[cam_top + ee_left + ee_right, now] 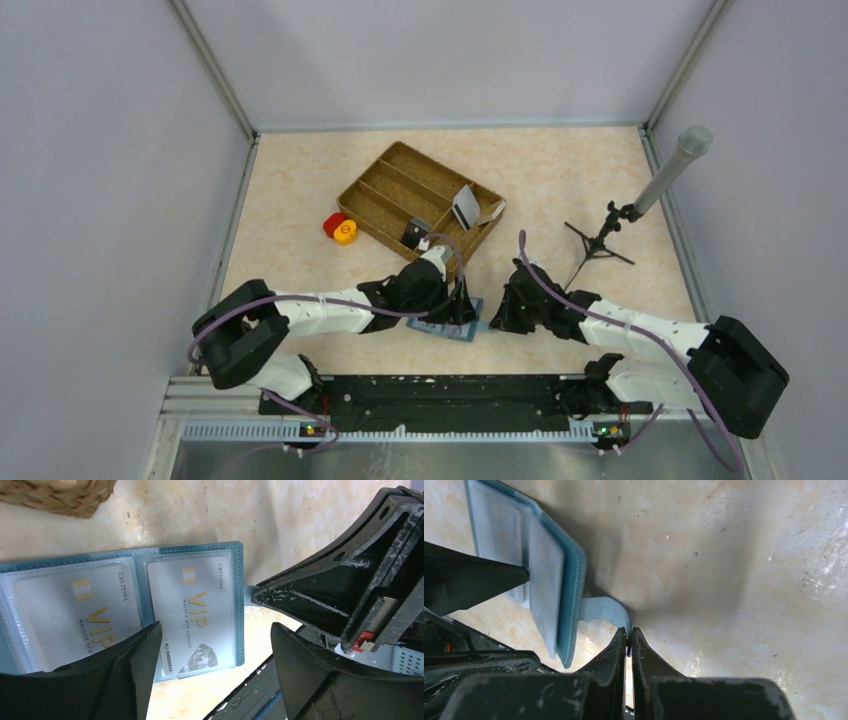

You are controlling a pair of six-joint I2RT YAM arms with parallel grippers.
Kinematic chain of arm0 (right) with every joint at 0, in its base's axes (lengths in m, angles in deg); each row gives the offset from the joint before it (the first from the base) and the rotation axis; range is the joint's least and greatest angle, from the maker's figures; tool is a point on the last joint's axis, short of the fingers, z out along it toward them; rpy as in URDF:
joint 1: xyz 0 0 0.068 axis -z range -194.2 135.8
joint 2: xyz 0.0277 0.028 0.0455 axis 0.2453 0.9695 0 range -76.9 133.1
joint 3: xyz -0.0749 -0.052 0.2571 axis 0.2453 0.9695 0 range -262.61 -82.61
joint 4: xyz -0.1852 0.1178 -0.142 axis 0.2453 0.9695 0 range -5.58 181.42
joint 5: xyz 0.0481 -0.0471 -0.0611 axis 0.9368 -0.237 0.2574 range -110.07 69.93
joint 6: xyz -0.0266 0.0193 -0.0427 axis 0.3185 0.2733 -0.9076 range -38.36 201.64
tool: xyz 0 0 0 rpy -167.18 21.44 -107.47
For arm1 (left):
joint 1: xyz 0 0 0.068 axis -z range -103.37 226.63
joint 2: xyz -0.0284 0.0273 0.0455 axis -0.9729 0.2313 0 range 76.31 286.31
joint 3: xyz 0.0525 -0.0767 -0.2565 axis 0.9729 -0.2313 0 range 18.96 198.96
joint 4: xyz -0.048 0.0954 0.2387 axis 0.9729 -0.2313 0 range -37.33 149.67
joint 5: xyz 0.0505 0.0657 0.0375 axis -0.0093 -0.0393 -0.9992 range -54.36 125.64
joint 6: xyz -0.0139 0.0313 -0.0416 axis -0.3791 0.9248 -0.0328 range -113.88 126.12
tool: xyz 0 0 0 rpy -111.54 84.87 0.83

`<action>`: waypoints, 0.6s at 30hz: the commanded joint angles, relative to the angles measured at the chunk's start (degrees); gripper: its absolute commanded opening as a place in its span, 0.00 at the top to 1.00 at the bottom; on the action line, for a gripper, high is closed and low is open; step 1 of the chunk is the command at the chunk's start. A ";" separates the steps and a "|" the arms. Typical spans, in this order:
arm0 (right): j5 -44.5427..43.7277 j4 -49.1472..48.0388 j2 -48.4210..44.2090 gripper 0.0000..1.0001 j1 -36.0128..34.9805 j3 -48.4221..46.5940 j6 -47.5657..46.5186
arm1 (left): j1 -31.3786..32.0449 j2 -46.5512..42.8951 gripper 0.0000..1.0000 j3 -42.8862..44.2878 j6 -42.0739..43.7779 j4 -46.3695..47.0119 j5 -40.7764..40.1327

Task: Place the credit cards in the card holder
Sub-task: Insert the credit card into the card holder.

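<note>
You're looking at a pale, marbled beige bench [560,170] boxed in by plain grey-white walls [100,150] on three sides, metal strips [215,75] running along the corners, under soft, even light.

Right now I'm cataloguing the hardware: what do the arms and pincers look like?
The left arm and right arm have white shells, black joints and bulky black bases. A thin purple cable runs along each. The left pincer and right pincer are matt black, tapered and scuffed pale.
</note>
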 commanded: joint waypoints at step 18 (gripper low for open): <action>-1.15 -1.90 -8.09 1.00 -0.40 1.79 1.65 | 8.83 7.21 0.13 20.03 5.08 -31.86 -26.03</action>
